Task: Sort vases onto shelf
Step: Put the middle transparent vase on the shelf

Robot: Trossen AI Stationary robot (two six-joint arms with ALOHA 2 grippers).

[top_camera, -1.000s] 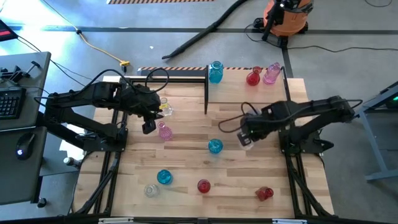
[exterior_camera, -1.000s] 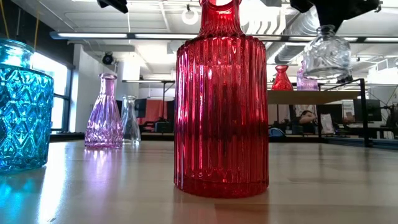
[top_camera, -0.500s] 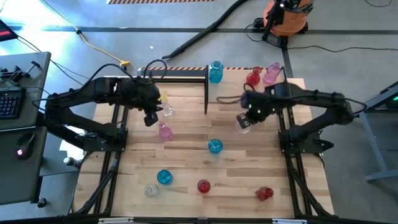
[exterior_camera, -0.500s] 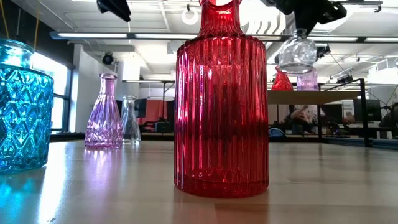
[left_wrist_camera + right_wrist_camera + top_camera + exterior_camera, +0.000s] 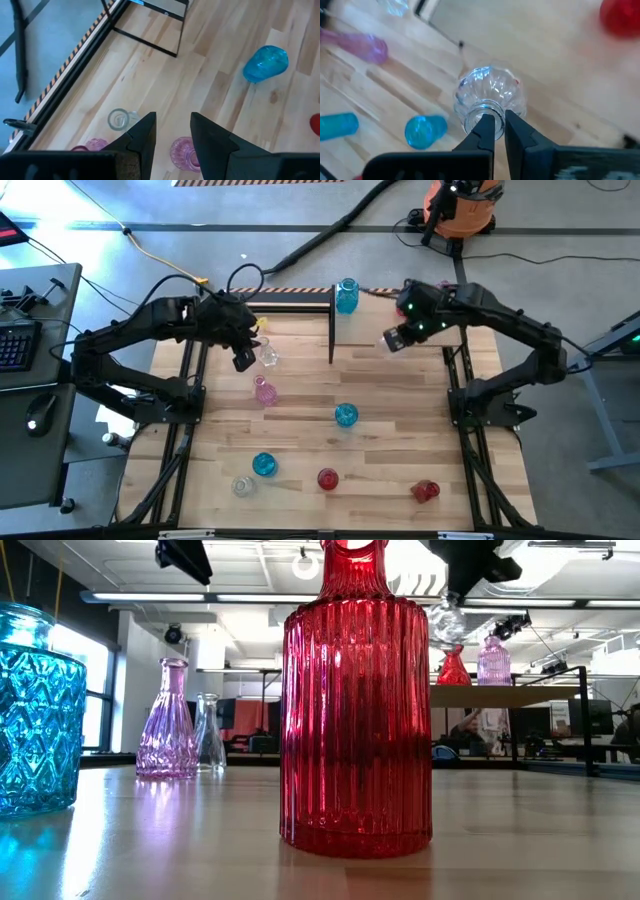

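My right gripper [image 5: 499,122] is shut on a clear ribbed vase [image 5: 490,92] and holds it in the air beside the shelf [image 5: 375,302], at the far right. A blue vase [image 5: 346,295] stands on the shelf, and in the low view a red vase [image 5: 453,665] and a pink vase [image 5: 493,658] stand there too. My left gripper [image 5: 172,131] is open and empty above a pink vase [image 5: 264,391] and a clear vase [image 5: 268,355]. Several more blue, red and clear vases stand on the table toward its near edge. My right gripper has the clear vase by the rim of its neck [image 5: 479,111], coming from above and pointing steeply down. One finger [image 5: 487,131] appears to sit in the mouth and the other outside. The vase hangs below the fingers, clear of table and shelf [image 5: 447,622].
A bare black open frame [image 5: 300,302] stands at the far edge between the arms. A blue vase [image 5: 346,415] stands mid-table; a blue vase [image 5: 264,465], a clear vase [image 5: 240,486] and two red vases [image 5: 327,478] [image 5: 425,491] stand near the front. Bare boards [image 5: 410,430] lie at the right.
My right gripper has carried the clear vase up and toward the far edge, from mid-table to beside the shelf, turning as it went; the vase still hangs from it. My left gripper has swung a little toward the far edge, staying open.
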